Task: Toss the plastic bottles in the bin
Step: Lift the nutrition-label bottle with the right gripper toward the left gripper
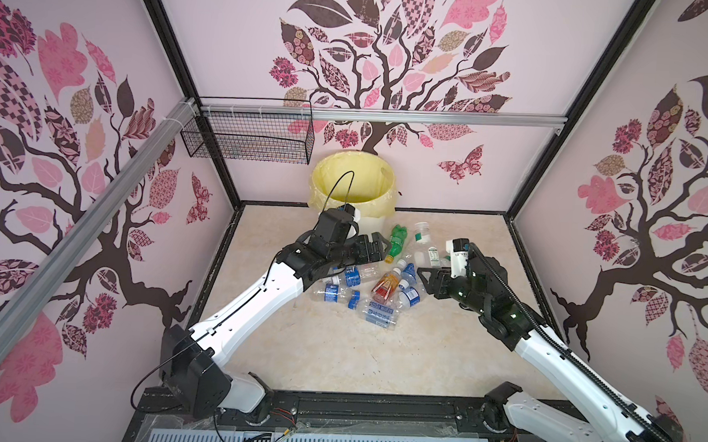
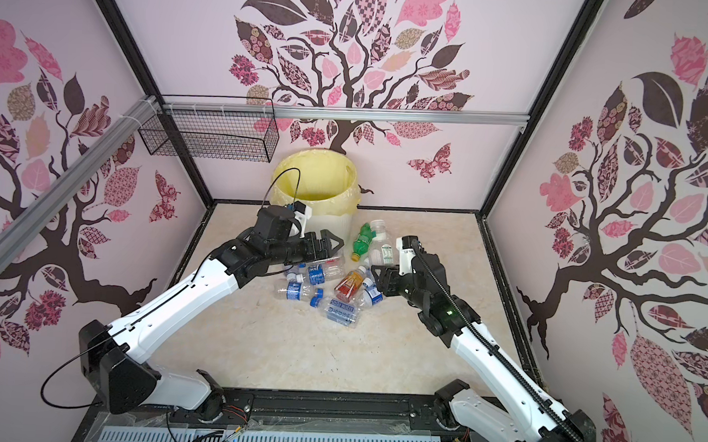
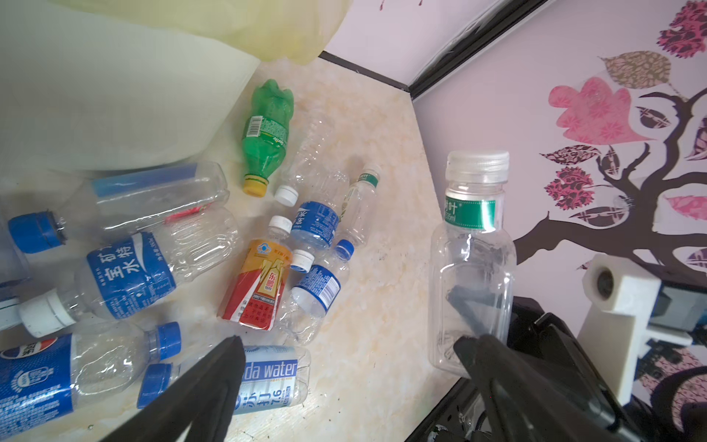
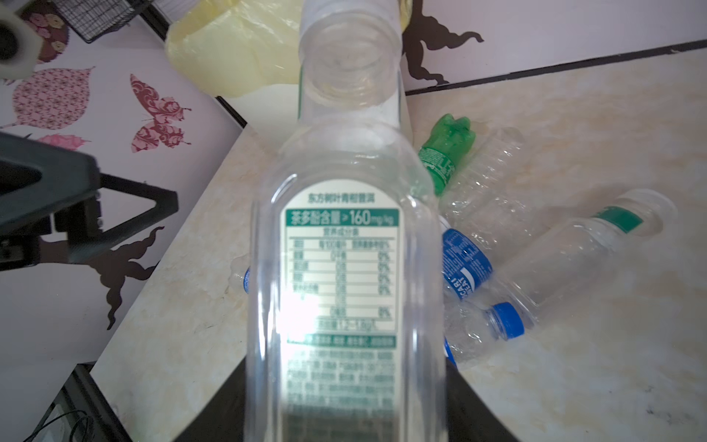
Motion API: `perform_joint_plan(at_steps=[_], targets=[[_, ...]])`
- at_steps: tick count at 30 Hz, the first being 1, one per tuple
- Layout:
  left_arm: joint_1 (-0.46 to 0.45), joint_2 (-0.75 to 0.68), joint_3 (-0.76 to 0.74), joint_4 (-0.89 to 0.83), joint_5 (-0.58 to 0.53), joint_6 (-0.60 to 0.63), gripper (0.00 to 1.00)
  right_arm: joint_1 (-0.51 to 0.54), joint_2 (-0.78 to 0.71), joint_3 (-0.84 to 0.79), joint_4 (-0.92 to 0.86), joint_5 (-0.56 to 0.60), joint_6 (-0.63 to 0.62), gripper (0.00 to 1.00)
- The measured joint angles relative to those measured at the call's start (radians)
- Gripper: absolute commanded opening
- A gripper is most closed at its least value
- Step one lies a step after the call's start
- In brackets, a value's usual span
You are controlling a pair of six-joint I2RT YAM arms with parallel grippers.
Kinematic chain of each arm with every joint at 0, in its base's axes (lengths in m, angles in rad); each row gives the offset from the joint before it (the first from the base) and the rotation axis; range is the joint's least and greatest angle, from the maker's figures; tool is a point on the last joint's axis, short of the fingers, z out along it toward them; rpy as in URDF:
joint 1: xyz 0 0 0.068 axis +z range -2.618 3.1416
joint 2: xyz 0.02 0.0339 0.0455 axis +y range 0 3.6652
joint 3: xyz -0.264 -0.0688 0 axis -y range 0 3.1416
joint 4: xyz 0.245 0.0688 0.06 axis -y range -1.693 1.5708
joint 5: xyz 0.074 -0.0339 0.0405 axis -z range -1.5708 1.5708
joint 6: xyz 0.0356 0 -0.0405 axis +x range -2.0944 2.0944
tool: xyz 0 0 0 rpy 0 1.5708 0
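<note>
Two arms reach in from 6 o'clock over a marbled floor (image 1: 337, 354). At 11 o'clock a black wire basket (image 1: 248, 139) hangs on the back rail.

The left gripper (image 1: 378, 249) hovers with its fingers spread wide and nothing between them. It is just in front of the bin's foot, over the 10 o'clock edge of the pile.

The bin (image 1: 319, 178) is cream, with a pale yellow bag folded over its rim, and stands at 12 o'clock against the back wall. The bottles (image 1: 353, 277) lie loose on the floor on its 6 o'clock side. Most are clear with blue labels. A red-and-amber bottle (image 1: 386, 283) lies in the middle. A green bottle (image 1: 397, 239) with a yellow cap lies at the pile's 12 o'clock, its base near the bin.

At the pile's 3 o'clock the right gripper (image 1: 428, 274) pinches a clear bottle (image 4: 344, 268) with a white cap and a green-and-white label. The bottle is held clear of the floor, cap upward in the left wrist view (image 3: 472, 268), at about the bin's 4 o'clock and outside its rim.
</note>
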Motion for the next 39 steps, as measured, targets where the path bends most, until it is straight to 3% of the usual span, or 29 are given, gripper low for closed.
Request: perform_joint_plan(at_steps=[14,29,39], targets=[[-0.002,0.111,0.082,0.096,0.085,-0.083,0.85,0.068,-0.02,-0.002,0.084,-0.066,-0.04,0.45],[-0.002,0.123,0.114,0.15,0.099,-0.103,0.72,0.143,0.053,-0.002,0.105,-0.071,-0.061,0.44],[-0.005,0.162,0.114,0.163,0.096,-0.117,0.46,0.161,0.076,0.01,0.13,-0.071,-0.058,0.45]])
